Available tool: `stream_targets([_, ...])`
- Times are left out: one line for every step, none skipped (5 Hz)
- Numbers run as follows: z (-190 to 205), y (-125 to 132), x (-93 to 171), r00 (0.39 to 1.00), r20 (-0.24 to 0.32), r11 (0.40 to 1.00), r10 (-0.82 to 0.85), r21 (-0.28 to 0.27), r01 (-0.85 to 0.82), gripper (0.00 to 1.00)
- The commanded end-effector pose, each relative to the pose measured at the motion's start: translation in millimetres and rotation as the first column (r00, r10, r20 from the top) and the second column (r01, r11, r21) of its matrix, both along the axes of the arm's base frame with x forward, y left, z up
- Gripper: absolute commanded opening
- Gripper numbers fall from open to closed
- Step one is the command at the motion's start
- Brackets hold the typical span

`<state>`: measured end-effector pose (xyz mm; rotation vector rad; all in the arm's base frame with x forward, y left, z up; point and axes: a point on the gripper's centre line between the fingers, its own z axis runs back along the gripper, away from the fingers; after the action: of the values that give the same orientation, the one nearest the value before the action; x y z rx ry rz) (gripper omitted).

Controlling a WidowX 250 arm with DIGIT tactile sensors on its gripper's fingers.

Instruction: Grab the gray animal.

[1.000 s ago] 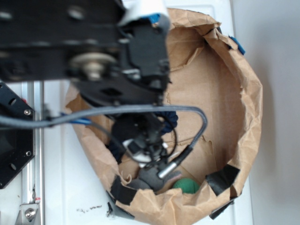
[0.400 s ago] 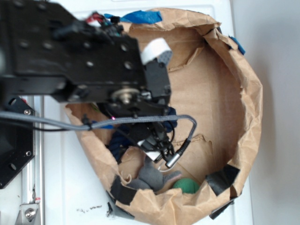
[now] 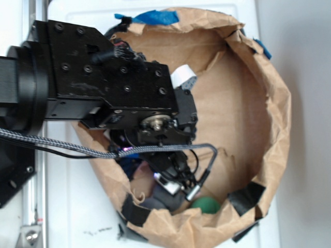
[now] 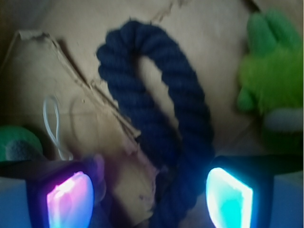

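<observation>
Hovering our spread-open gripper (image 4: 149, 199) over the paper bag's (image 3: 269, 103) floor, we judge the gray animal (image 3: 158, 199) sits ungrasped nearer the bag's bottom-left rim, needing a shift there.

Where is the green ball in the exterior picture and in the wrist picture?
Exterior: green ball sits at the bottom of the paper bag, right of the gray animal.
Wrist: at the left edge, just above the left finger.
Shared landmark: the dark blue rope, visible in both.
</observation>
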<state>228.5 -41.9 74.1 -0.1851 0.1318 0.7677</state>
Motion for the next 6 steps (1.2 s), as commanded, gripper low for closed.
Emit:
stream_targets([16, -27, 15, 0.999, -0.001, 0.998, 0.053, -0.04, -0.053, 1.0])
stream_targets([14, -36, 18, 0.999, -0.005, 0.998, 0.052, -0.038, -0.052, 1.0])
stream_targets([13, -42, 18, 0.999, -0.031, 0.998, 0.016, -0.058, -0.018, 1.0])
stream_targets([13, -42, 18, 0.999, -0.031, 0.998, 0.016, -0.058, -0.018, 1.0])
stream_targets([13, -42, 18, 0.999, -0.031, 0.998, 0.016, -0.058, -0.018, 1.0])
stream_targets([13, -42, 18, 0.999, -0.031, 0.998, 0.016, -0.058, -0.018, 1.0])
